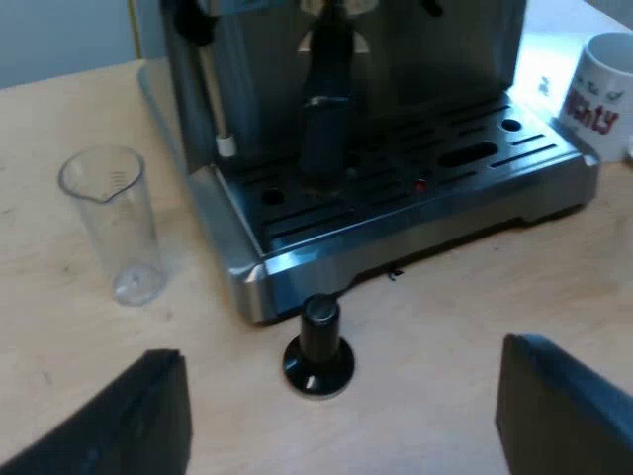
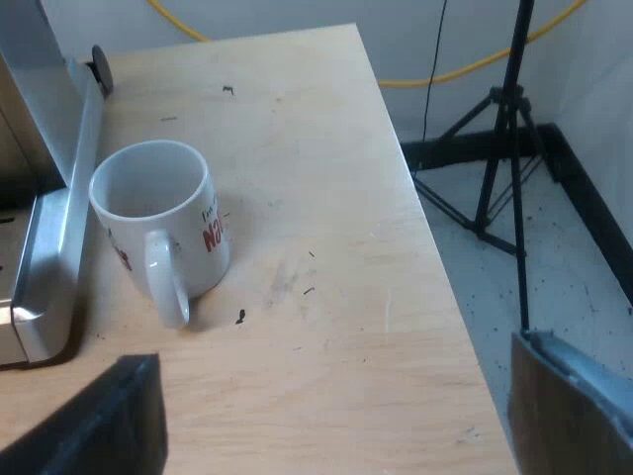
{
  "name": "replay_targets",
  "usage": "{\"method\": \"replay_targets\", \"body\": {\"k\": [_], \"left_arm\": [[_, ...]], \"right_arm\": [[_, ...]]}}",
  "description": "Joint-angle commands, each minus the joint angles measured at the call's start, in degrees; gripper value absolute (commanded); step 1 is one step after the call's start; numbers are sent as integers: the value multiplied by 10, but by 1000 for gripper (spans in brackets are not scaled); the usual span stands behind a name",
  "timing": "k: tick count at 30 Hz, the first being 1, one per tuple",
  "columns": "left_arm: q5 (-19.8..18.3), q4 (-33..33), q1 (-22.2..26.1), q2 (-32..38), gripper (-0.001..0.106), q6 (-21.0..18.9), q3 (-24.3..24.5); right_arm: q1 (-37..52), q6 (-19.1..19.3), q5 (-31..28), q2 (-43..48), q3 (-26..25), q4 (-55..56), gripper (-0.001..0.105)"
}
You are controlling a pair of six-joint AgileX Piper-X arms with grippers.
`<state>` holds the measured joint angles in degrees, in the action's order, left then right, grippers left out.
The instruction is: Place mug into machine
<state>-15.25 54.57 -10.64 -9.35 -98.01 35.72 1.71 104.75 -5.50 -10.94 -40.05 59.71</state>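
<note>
A white mug (image 2: 163,223) with red lettering stands upright on the wooden table, close beside the machine's drip tray edge (image 2: 54,267), its handle turned toward my right gripper (image 2: 331,416). That gripper hangs open above the table a short way from the mug, holding nothing. In the left wrist view the mug (image 1: 601,94) stands by the corner of the espresso machine's drip tray (image 1: 396,188). The metal holder (image 1: 328,109) with its dark handle is locked into the machine's front, above the tray. My left gripper (image 1: 341,416) is open over the table before the machine.
A clear measuring glass (image 1: 111,223) stands upright on the table beside the machine. A tamper with a black knob (image 1: 318,346) rests just before the drip tray, between my left fingers. Beyond the mug the table's edge (image 2: 435,277) drops to a floor with a tripod (image 2: 499,148).
</note>
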Motion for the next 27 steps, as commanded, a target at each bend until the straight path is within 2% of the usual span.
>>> {"method": "replay_targets", "body": {"k": [1,4,8,11,27], "left_arm": [[-14,-12,-23,-32,72,7,23],[-26,-38,-42,-62,72,7,41],[-45,-68,-60,-101,72,6,57],[-76,-88,-73,-137,72,6,67],[-70,-199,-192,-304,72,6,74]], "right_arm": [[0,9,16,-33,-21,-3,71],[0,9,46,-65,-37,-3,71],[0,6,58,-101,-51,-3,71],[0,6,71,-129,-57,-3,71],[0,5,106,-240,-63,-36,71]]}}
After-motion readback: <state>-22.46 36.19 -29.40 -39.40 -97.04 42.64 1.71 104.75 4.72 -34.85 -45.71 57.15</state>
